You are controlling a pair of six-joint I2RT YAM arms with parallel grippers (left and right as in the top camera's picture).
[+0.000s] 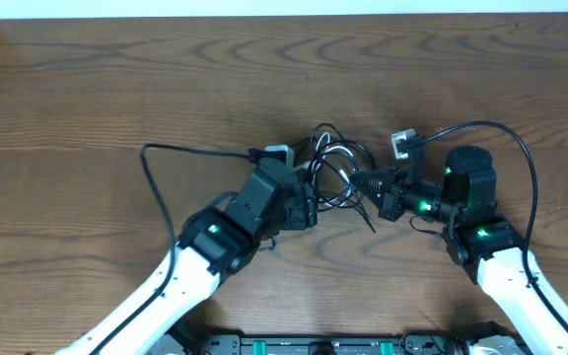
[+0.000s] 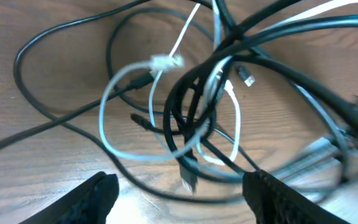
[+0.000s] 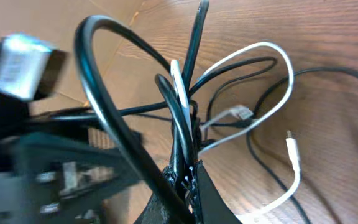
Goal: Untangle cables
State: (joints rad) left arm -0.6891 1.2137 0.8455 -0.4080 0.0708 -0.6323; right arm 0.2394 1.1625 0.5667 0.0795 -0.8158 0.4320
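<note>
Free room: far half and both outer sides of the table (image 1: pixel 87 79), bare wood.
Obstacle, centre: looped cables (image 1: pixel 335 163) fill the gap between left gripper (image 1: pixel 312 189) and right gripper (image 1: pixel 359 181).
Obstacles, flanks: left arm's wire (image 1: pixel 195 151) and right arm's wire (image 1: pixel 481 123), both arching outward over the table.

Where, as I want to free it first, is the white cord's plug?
Right wrist view: the white plug hangs above the table, right of the tangled cables, below the white cord's big loop.

Black cables (image 1: pixel 337 164) and one white cord (image 2: pixel 166 61) hang above the table (image 1: pixel 116 79), which is brown with dark wavy wood grain.
</note>
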